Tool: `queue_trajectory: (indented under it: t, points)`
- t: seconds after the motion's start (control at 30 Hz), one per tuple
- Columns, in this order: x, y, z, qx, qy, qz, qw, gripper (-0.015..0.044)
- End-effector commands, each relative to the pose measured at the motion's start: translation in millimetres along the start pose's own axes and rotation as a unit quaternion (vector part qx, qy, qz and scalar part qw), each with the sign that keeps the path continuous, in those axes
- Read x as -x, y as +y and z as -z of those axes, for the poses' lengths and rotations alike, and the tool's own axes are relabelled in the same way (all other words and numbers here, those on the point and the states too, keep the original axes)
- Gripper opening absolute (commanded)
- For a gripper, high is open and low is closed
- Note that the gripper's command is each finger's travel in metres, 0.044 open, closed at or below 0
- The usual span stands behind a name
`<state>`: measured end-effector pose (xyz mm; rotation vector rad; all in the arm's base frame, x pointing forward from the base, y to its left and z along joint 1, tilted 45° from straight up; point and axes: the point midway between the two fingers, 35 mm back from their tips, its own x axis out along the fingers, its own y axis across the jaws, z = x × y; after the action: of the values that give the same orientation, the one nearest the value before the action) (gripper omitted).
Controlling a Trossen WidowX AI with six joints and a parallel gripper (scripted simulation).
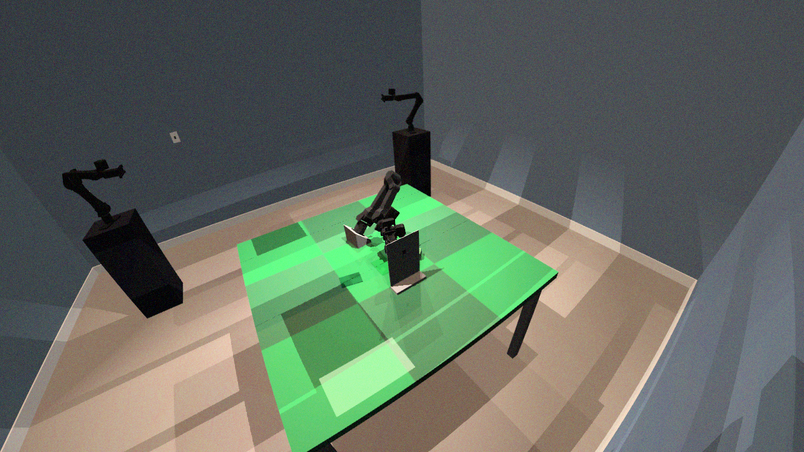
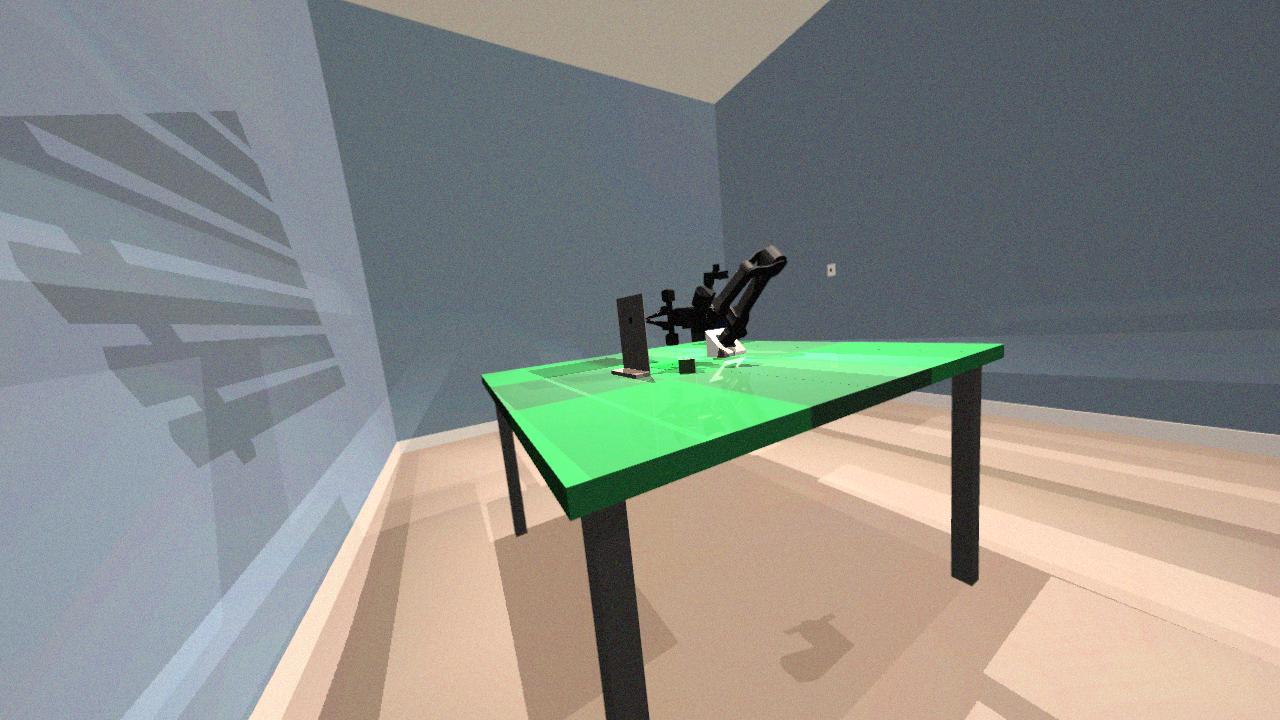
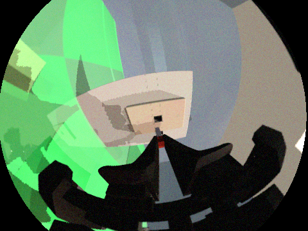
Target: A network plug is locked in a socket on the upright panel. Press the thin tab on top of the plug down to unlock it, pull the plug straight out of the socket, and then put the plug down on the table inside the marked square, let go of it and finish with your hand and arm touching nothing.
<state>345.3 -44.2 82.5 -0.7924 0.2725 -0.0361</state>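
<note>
1. The gripper (image 3: 160,146), at centre of the wrist view, was clamped narrow on the plug (image 3: 166,176), a grey wedge with the red tab (image 3: 161,143) at its tip.
2. The plug's tip pointed at the dark socket (image 3: 158,118) in the panel (image 3: 173,113), just below it in the frame. It appeared to be out of the socket, with a sliver of panel showing between them.
3. In the exterior view the gripper (image 2: 666,318) stood right of the panel (image 2: 631,326), apart from it and above the table (image 2: 805,394).
4. The step in hand seemed to be backing straight away. Doing it well meant keeping the plug level and in line with the socket until well apart, without twisting.
5. The grip should stay firm, since the plug is thin and could pivot.
6. A small dark block (image 2: 686,365) sat near the panel's foot. Whether it marked the square could not be told.
</note>
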Motion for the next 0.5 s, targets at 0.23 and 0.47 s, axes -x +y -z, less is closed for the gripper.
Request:
queue_trajectory:
  t: [0.23,0.47]
  points:
    - [6.9,-0.6,2.0,0.002,-0.002,0.001,1.0,0.0]
    - [10.9,-0.6,3.5,0.002,-0.002,0.001,1.0,0.0]
